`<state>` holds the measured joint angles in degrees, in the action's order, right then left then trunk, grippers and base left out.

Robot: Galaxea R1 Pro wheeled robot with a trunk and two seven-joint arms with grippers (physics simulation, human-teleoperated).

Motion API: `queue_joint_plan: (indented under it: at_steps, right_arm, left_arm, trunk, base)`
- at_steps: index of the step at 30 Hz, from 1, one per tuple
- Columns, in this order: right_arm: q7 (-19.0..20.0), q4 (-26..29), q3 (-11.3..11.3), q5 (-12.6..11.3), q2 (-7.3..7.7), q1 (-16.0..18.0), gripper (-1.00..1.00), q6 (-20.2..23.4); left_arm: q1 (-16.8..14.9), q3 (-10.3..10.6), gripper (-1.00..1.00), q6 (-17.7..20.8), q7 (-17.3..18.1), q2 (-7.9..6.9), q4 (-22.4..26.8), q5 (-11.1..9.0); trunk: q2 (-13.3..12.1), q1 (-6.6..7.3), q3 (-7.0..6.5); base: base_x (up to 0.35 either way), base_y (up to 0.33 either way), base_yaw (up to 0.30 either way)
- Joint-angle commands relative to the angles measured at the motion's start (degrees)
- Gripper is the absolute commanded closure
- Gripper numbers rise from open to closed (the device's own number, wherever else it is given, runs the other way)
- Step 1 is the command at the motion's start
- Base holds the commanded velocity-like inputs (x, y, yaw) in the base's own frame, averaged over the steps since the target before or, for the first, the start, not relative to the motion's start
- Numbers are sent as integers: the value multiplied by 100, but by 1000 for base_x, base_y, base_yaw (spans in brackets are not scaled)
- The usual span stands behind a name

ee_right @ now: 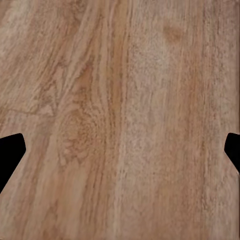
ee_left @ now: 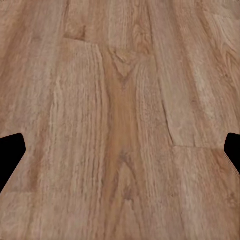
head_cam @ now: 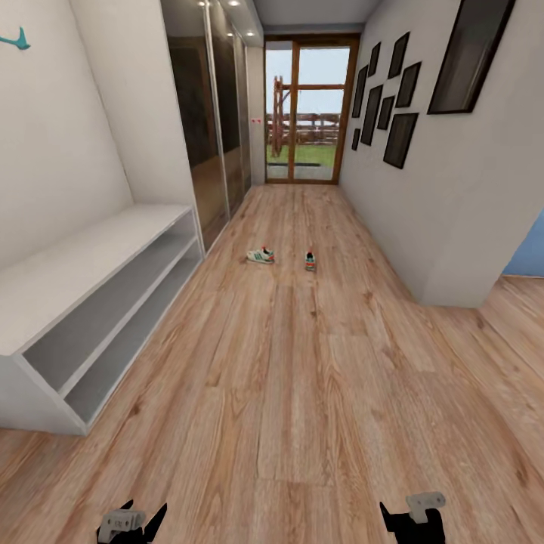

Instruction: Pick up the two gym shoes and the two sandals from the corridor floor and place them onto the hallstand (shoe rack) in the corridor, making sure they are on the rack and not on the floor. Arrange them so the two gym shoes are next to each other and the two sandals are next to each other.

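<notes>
Two off-white gym shoes with green stripes lie on the corridor floor (head_cam: 302, 393), far ahead in the head view. One gym shoe (head_cam: 261, 256) lies side-on and the other gym shoe (head_cam: 310, 261) points along the corridor, a short gap apart. The sandals are out of view. My left gripper (head_cam: 142, 517) and right gripper (head_cam: 412, 520) hang low at the near edge, far from the shoes. Both are open and empty. In the wrist views, the left gripper (ee_left: 120, 155) and right gripper (ee_right: 120, 155) face bare planks with their fingertips spread wide.
A light grey hallstand (head_cam: 91, 302) with two long shelf slots, a plain tall back and a teal mark (head_cam: 17, 39) stands along the left wall. Mirrored wardrobe doors (head_cam: 211, 128) follow it. A glass door (head_cam: 306, 113) ends the corridor. A wall corner (head_cam: 453, 291) juts out at the right.
</notes>
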<state>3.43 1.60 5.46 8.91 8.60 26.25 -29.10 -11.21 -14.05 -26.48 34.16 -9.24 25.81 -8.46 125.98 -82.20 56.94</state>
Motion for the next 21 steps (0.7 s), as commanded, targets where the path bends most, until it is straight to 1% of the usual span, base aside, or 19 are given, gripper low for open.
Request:
queue_joint_plan:
  at_steps: [1, 21]
  right_arm:
    - [26, -4, 52, 41, 1, 3, -100, -16]
    - [26, -3, 52, 42, 0, 3, -100, -16]
  left_arm:
    - [-4, -19, -100, 11, 56, 1, -5, -42]
    - [-4, -28, -100, 11, 56, 1, -5, -58]
  trunk:
    - [2, -2, 5]
    - [2, -2, 5]
  base:
    - [327, -117, 0]
    - [329, -109, 0]
